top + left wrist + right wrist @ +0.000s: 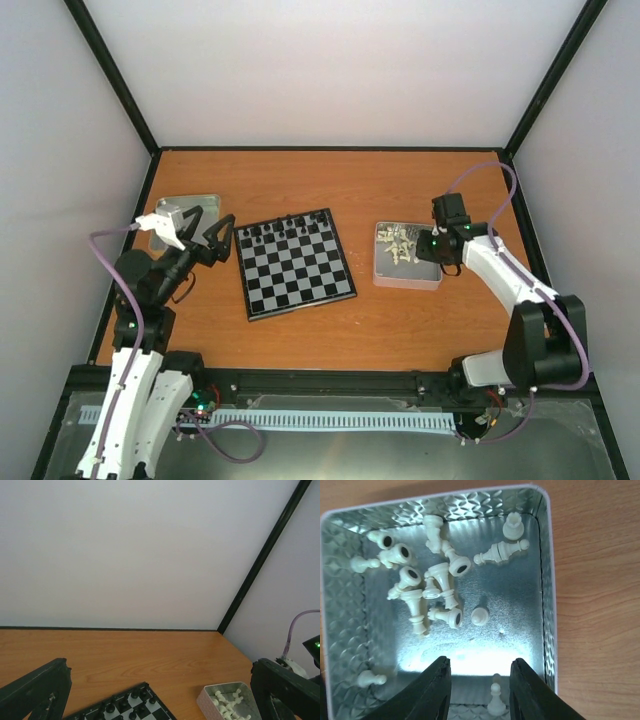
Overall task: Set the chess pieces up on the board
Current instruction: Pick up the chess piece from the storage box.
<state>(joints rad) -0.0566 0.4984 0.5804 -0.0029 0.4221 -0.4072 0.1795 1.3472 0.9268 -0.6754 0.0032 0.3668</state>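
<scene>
Cream pawn (494, 700) by right claw (480, 664) appears wrist-view only.

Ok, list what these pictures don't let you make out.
Top view: black figures on the board are too small to tell kinds; the left gripper covers part of the left tray, contents unseen.
Right wrist view: the right gripper hides the right tray's near floor; the board is out of frame.
Left wrist view: the bottom edge cuts off most of the board.

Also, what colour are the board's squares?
Black and silvery-grey checks on the board, clearest in the top external view.
</scene>
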